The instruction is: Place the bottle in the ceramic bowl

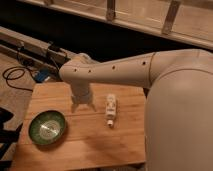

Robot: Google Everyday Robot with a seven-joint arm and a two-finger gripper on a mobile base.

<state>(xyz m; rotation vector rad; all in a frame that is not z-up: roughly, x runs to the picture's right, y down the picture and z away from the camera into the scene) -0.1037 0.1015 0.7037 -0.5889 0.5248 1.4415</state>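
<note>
White plastic, the bottle (111, 109) lies on its side on the wooden counter (100, 145), apart from the green ceramic bowl (47, 127) at the front left. The claw (83, 106) hangs between them, near the bottle; it is partly open.

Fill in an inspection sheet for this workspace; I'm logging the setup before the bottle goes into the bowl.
Surface: wooden table, bare wood around the items.
Job's things: white bottle lying on its side on the table, outside the bowl; green bowl near the table's front corner at picture left, nothing seen in it.
Clutter: nothing seen.
Grippers: gripper points down over the table between bowl and bottle, apart from both.
Cables: black cable looped on the floor beyond the table.
Surroundings: metal rail behind the table; railing posts at the top.
</note>
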